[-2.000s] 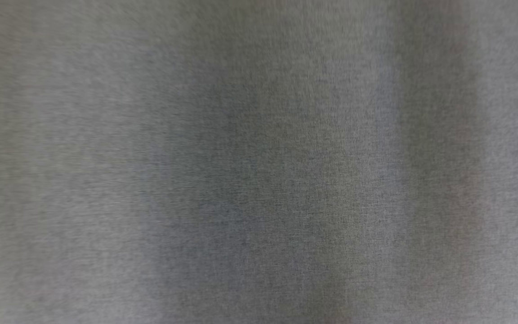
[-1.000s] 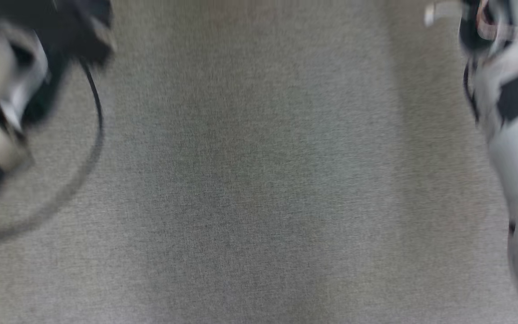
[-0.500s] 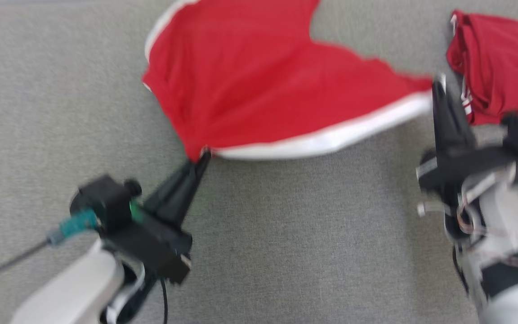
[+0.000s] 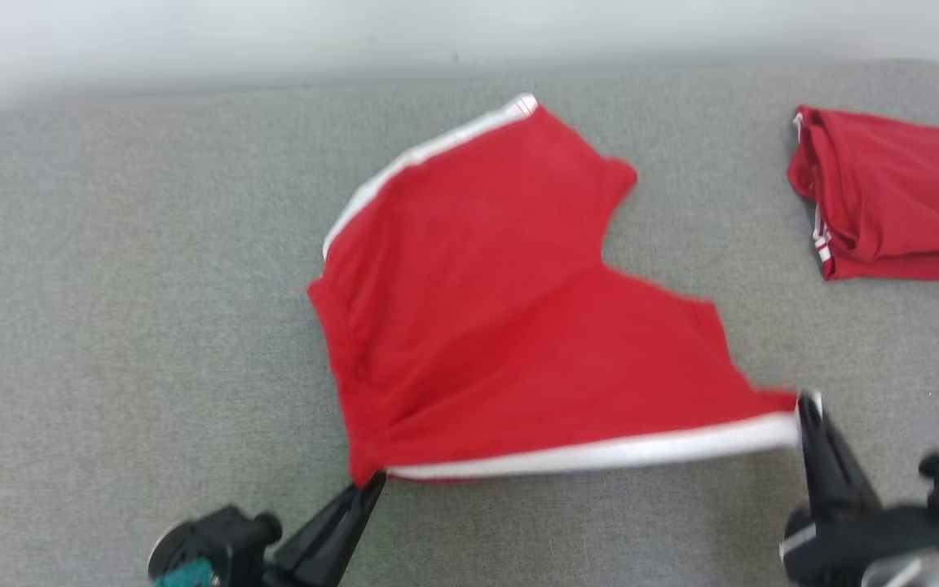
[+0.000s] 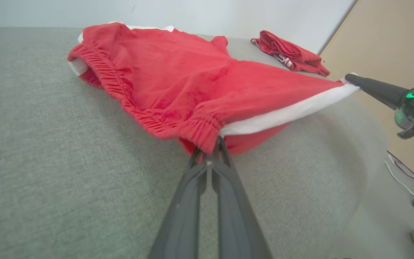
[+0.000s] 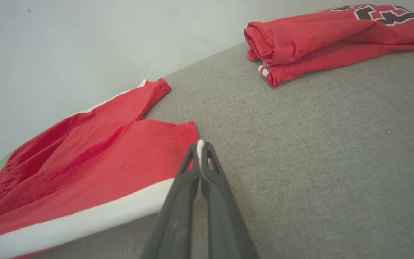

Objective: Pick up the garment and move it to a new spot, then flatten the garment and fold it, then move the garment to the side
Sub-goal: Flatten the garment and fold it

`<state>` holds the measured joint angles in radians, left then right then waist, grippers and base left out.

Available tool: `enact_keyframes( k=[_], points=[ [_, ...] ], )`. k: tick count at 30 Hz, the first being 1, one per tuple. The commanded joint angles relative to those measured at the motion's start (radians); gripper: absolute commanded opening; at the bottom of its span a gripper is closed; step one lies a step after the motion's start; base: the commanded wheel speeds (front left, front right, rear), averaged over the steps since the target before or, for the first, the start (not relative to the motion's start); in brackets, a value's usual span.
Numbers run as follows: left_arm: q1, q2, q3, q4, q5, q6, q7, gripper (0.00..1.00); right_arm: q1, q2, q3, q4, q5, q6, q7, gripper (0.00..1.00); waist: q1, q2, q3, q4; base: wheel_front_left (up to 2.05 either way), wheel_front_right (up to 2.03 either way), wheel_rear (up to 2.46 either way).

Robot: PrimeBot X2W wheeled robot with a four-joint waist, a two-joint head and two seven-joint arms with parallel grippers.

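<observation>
The head view has swung up from bare grey cloth and now takes in the red shorts (image 4: 502,326), spread across the middle of the grey surface (image 4: 111,326). Measured against the folded red jersey (image 4: 893,204) at the upper right, the near edge of the shorts has come down the frame, away from that jersey. The left pincer (image 4: 368,485) is clamped on the corner of the waistband (image 5: 192,126) at the bottom centre-left. The right pincer (image 4: 808,403) is clamped on the end of the white stripe (image 4: 600,452) at the lower right. That stripe runs taut between them, lifted just off the surface, while the far part lies down. The move to a new spot looks about done. Flattening seems under way, since the far leg is still rumpled, and folding has not begun.
</observation>
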<state>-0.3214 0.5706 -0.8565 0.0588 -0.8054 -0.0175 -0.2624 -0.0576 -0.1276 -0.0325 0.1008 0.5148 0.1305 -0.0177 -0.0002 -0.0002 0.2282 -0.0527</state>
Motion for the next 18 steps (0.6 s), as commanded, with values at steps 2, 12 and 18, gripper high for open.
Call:
enact_keyframes(
  k=[2, 12, 18],
  points=[
    [0.041, 0.005, 0.015, 0.000, 0.013, -0.001, -0.003, 0.00, 0.052, 0.014, -0.012, -0.034, -0.010, 0.000, 0.012, 0.00, 0.0002, 0.0002, -0.033, 0.007, 0.00, 0.00, 0.00],
    [0.188, -0.001, 0.050, -0.001, 0.053, -0.024, -0.003, 0.00, 0.296, 0.070, -0.080, -0.187, -0.036, 0.000, 0.055, 0.00, 0.0002, 0.0002, -0.096, 0.029, 0.00, 0.00, 0.00],
    [0.187, -0.036, 0.060, -0.011, 0.092, -0.040, -0.003, 0.00, 0.267, 0.076, -0.100, -0.216, -0.047, 0.000, 0.067, 0.00, 0.0002, 0.0002, -0.094, 0.041, 0.00, 0.00, 0.00]
  ],
)
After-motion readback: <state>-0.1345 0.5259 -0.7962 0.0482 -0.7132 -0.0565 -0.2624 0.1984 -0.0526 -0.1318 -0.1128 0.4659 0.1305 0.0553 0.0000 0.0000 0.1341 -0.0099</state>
